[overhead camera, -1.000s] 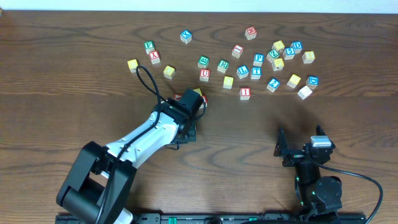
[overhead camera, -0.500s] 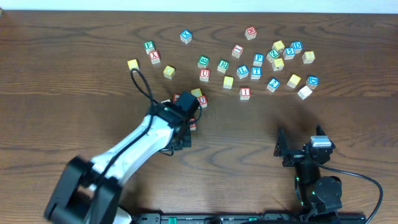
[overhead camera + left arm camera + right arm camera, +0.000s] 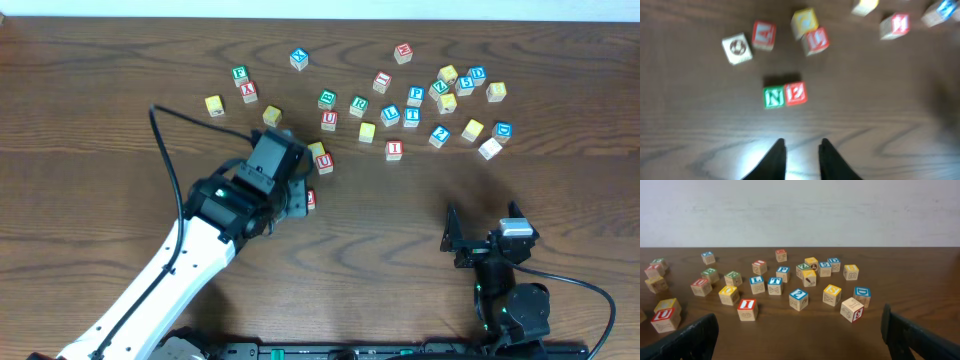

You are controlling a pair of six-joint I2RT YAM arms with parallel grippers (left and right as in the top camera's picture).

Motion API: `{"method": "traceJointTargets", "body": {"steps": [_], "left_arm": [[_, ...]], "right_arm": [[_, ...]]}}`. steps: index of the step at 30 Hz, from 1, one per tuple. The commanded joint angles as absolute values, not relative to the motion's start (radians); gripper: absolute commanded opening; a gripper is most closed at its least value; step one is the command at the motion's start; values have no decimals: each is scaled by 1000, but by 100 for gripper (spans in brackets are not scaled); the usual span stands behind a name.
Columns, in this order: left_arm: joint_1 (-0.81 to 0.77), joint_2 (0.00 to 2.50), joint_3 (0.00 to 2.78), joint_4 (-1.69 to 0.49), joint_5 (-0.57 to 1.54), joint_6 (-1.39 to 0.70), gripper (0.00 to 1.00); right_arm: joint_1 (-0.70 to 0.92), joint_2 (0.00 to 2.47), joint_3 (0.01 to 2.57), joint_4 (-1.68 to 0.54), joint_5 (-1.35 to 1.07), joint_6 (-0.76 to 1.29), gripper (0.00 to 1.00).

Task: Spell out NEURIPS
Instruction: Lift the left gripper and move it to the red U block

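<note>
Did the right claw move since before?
No. The right claw sits open at the same spot, the same way off from the small wooden cube with a red I.

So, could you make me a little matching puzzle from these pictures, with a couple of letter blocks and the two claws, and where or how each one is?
Things:
1. green wooden N cube
2. red wooden I cube
3. right gripper
4. left gripper

Places or states:
a. jaws wide apart, empty
b. standing alone, touching no other cube
c. jaws a little apart, empty, near the N and E pair
d. side by side with the red wooden E cube

Pairs: 1-d, 2-b, 3-a, 4-c.
</note>
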State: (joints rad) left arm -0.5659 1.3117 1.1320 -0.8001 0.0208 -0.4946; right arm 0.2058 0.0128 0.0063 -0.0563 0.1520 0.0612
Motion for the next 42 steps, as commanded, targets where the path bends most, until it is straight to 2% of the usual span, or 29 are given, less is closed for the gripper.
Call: {"method": "traceJointTargets", "body": {"steps": [1, 2, 8, 11, 14, 25, 42], "left_arm": [[-568, 1378, 1227, -807, 19, -467, 27], [-568, 1402, 1246, -808, 19, -467, 30], [-568, 1609, 1382, -808, 84, -464, 33], [-568, 1710, 1442, -799, 84, -465, 43], [-568, 1799, 1492, -791, 84, -472, 47], [-568, 1956, 1530, -743, 86, -514, 47], [-569, 1990, 1530, -727, 78, -540, 46]], "right_arm": [[199, 11, 6, -60, 158, 73, 99], [199, 11, 6, -60, 158, 74, 99], [199, 11, 6, -60, 158, 74, 99], [199, 11, 6, -60, 158, 73, 99], [199, 11, 6, -60, 158, 74, 99], [199, 11, 6, -60, 158, 73, 99], [199, 11, 6, -60, 158, 74, 99]]}}
